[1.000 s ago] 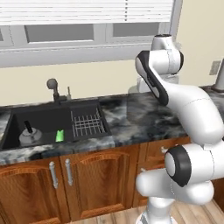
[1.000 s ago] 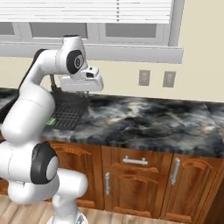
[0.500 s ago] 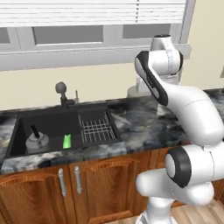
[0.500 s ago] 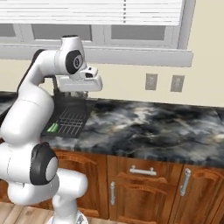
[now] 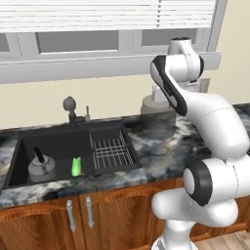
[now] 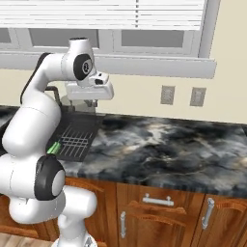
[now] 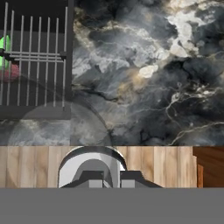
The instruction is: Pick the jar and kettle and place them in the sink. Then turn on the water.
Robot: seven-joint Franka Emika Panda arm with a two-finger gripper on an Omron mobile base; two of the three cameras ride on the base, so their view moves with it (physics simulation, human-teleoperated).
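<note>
A: Squat grey metal kettle [image 5: 41, 166] with black arched handle, upright in the wide black recessed sink [image 5: 29, 141], toward its left end. Small bright green object [image 5: 76, 166] just beside, to the right, short of the wire grid rack [image 5: 111, 151] filling the right part of the basin.

B: Kettle in, then. Water?

A: None running. Dark round-headed faucet [image 5: 70, 106] at the back rim of the sink, dry as far as visible. Placing the jar in the sink, then turning it on judged the steps left.

B: Claw?

A: Two-finger gripper [image 6: 90, 100] parted, holding the see-through jar, held high over the marbled counter [image 6: 164, 149] just right of the sink's right rim, well apart from the faucet.

B: Risks?

A: Long reach across the basin to the back rim; forearm or elbow could clip the window sill [image 5: 73, 68] above. Round head smooth, so a shut claw pushing off-centre may slide past instead of swinging it. Dropping too low on the way could knock the kettle or the green object.

B: Surroundings?

A: Dark grey-and-white marbled stone top, glossy, over brown wooden cabinet doors [image 6: 159, 212] with metal handles. Cream wall behind with two outlet plates [image 6: 167, 94], white-framed window with blinds above.
</note>
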